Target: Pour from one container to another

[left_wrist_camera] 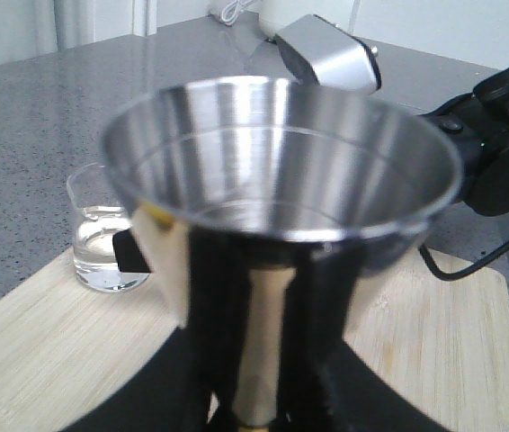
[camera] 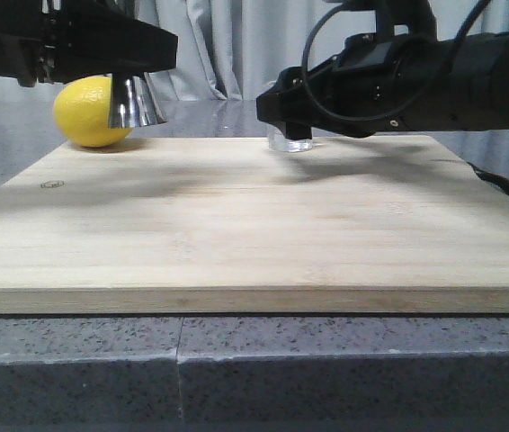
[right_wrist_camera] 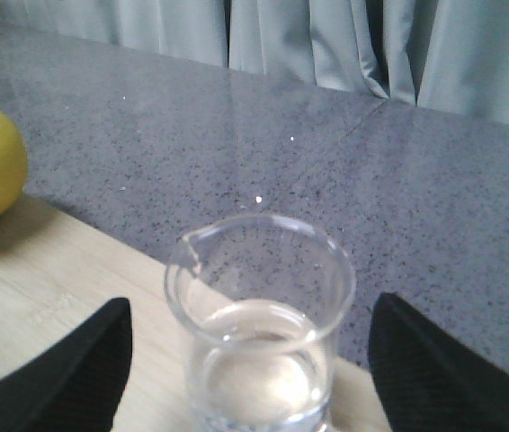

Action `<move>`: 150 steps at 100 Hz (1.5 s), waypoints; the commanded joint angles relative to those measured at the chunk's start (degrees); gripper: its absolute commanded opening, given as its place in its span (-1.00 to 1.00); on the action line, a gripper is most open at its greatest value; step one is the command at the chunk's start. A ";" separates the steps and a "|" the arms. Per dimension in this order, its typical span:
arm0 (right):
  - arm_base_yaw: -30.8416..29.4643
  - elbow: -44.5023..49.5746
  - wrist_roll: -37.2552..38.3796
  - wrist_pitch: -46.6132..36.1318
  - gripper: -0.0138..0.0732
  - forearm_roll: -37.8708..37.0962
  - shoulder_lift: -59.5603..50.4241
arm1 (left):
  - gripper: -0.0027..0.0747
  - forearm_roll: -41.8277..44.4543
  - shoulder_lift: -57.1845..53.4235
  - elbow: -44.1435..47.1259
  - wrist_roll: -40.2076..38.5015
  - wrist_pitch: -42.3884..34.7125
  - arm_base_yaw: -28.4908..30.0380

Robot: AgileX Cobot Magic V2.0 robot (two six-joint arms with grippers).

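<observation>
No legible text or markings

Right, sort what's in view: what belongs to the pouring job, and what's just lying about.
Part of the job:
- glass beaker, clear liquid inside, standing on the board between the open right gripper fingers
- steel jigger, held by the left gripper

Just lying about:
- lemon
- wooden board

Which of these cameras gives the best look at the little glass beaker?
The right wrist view: the beaker fills the middle, showing its rim, pouring lip and clear liquid. The left wrist view shows it small and partly behind the steel jigger. The front view shows only its base under the right hand.
</observation>
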 commanded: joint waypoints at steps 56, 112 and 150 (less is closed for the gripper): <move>0.12 -6.47 -0.06 -2.39 0.46 -0.51 1.26 | -0.98 -3.32 -2.50 -1.60 -0.20 7.44 -0.43; 0.12 -6.27 -0.20 -1.61 0.46 -0.51 2.04 | -0.98 -3.32 -2.50 -1.60 -0.20 7.44 -0.43; 0.12 -6.27 -0.20 -1.61 0.31 -0.51 2.16 | -0.98 -3.32 -2.50 -1.60 -0.20 7.44 -0.43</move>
